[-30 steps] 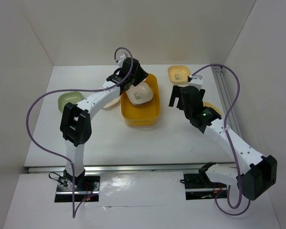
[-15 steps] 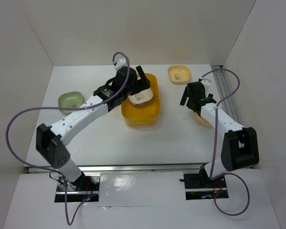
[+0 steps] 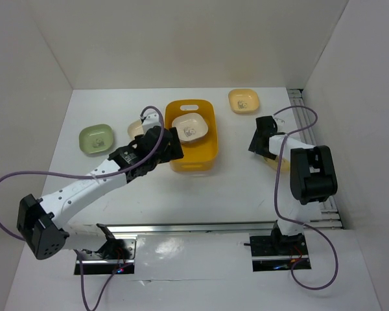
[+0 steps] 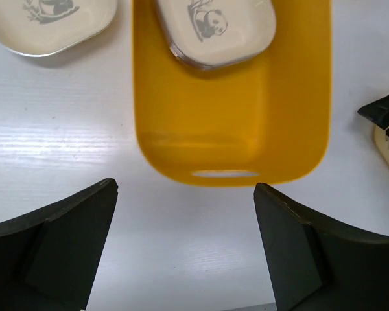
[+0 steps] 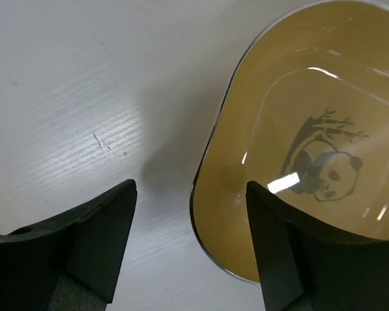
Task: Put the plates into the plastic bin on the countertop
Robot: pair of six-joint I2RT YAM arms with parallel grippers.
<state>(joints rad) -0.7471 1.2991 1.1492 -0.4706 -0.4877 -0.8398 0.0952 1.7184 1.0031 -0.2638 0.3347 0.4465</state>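
Hovering over brown plate (image 5: 298, 149), right of top view, right fingers (image 5: 91, 246) spread astride its rim; left fingers (image 4: 58, 240) spread, empty. 1 cream plate (image 3: 189, 127) inside plastic bin (image 3: 193, 161), centre. Likely next: pinch rim, carry to bin.

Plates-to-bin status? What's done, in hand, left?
Done: one pale plate lies in the plastic bin. In hand: nothing; left gripper open, right gripper open astride the rim of the brown plate. Left: that one, the green plate, yellow-orange plate, cream plate.
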